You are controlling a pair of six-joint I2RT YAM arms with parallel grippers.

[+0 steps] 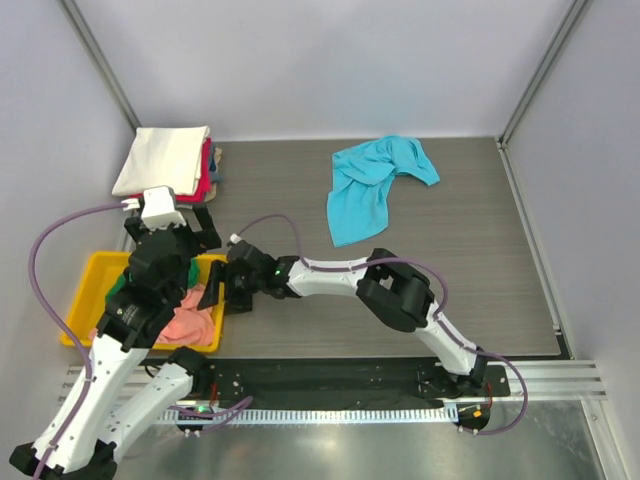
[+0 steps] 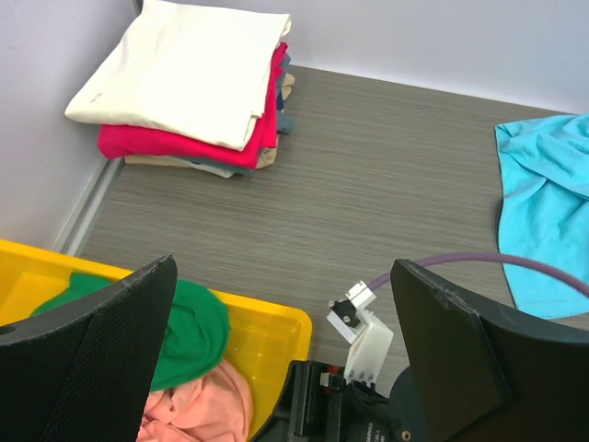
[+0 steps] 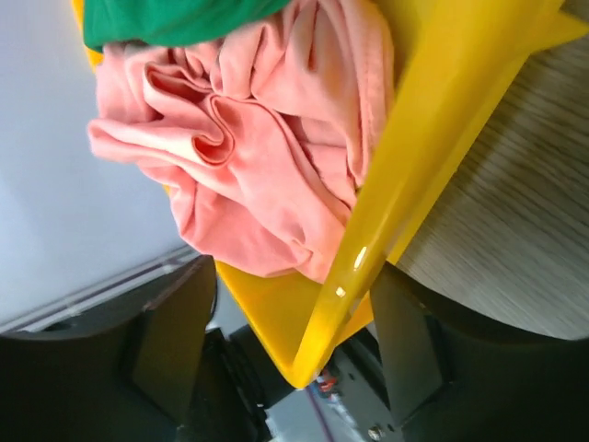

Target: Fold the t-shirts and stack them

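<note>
Closest to the lens: 2 dark fingers (image 3: 175, 341) of the right gripper (image 3: 294, 341), spread apart, astride the near right corner of the yellow tray (image 3: 442, 120). Clamped on nothing; cannot tell whether touching the rim. Just beyond, inside the tray, the crumpled salmon-pink shirt (image 3: 258, 166), with the green shirt (image 3: 166, 18) beside it and partly over it.

Above the far edge of the same tray, the left gripper (image 2: 276, 359), also wide apart and holding nothing.

Farther out on the table (image 1: 470, 290): at the far left, a folded stack (image 1: 165, 160) with the cream-white shirt (image 2: 184, 69) on top and the red shirt (image 2: 184, 143) under it; at the far middle, the turquoise shirt (image 1: 375, 185), rumpled and unfolded.

Probably the step of adjusting the tray by its rim, with at least 3 shirts left to fold. Next, likely: close the right gripper briefly at the rim, open it again, leave the pink shirt in the tray, then go to the turquoise shirt on the table.
</note>
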